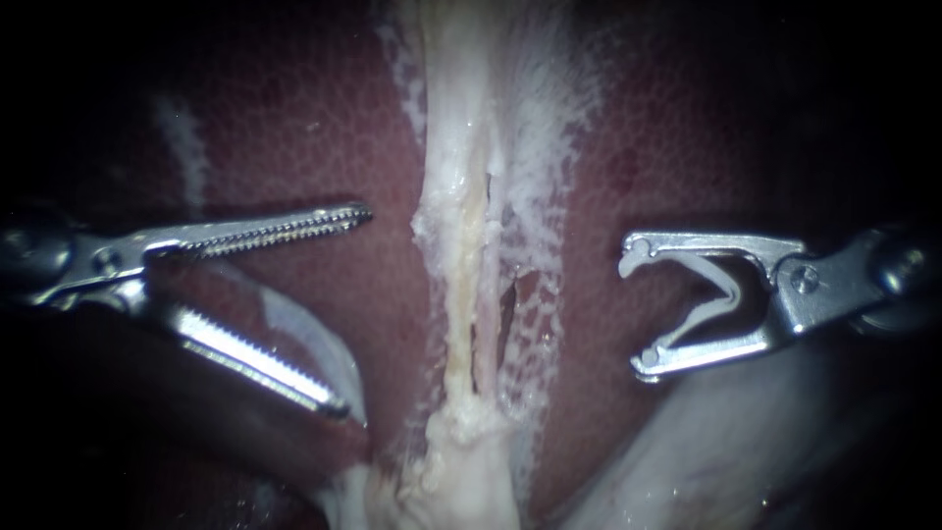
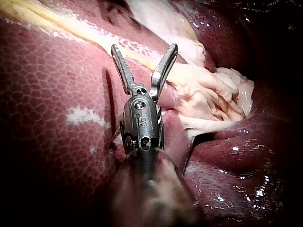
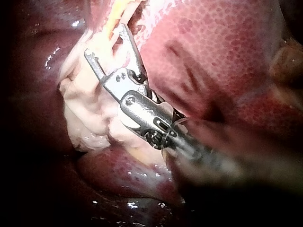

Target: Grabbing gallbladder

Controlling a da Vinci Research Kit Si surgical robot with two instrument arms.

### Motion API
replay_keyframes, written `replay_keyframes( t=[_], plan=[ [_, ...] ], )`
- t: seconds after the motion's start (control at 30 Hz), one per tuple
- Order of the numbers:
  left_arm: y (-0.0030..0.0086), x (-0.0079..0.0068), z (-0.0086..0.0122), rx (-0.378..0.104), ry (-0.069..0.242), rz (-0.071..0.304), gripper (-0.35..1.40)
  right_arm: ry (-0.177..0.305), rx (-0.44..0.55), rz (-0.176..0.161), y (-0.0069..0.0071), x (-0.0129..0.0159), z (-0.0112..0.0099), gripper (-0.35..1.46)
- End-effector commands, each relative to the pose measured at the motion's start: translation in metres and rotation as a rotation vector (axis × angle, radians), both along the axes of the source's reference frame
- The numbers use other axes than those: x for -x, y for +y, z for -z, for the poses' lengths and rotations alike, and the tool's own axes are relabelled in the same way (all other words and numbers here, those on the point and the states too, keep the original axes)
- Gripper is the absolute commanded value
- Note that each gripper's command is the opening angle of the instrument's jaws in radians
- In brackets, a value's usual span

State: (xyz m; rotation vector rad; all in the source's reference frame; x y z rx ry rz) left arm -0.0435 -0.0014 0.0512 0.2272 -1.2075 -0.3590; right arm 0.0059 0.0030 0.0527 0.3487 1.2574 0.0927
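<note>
My left instrument (image 1: pixel 353 309), a slim silver shaft with long toothed jaws, enters from the middle left of the endoscope view. Its jaws are spread wide and hold nothing; they lie over the mottled dark-red liver (image 1: pixel 324 118). My right instrument (image 1: pixel 636 309), silver with hook-tipped jaws, comes in from the middle right, its jaws likewise parted but holding an open white clip. Between the two, a pale, stringy white band (image 1: pixel 461 196) runs down the centre and widens at the bottom centre into cream-white, crumpled tissue (image 1: pixel 461 481), which is apart from both tips. In the left wrist view the left instrument (image 2: pixel 144 47) gapes just beside the crumpled tissue. In the right wrist view the right instrument (image 3: pixel 105 40) is open over the same pale tissue; I cannot tell whether it touches.
</note>
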Motion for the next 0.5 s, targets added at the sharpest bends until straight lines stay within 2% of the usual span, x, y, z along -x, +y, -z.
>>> replay_keyframes(
  t=[0.03,0.3,0.5],
  plan=[
    [0.0000,0.0000,0.0000,0.000,0.000,0.000,1.08,0.000,0.000,0.000,0.0000,0.0000,0.0000,0.59],
    [0.0002,0.0002,0.0000,-0.006,0.001,0.005,1.08,0.000,0.000,0.000,0.0000,0.0000,0.0000,0.60],
    [0.0012,0.0011,0.0000,-0.092,0.019,0.078,1.05,0.000,0.000,0.000,0.0000,0.0000,0.0000,0.60]
  ],
)
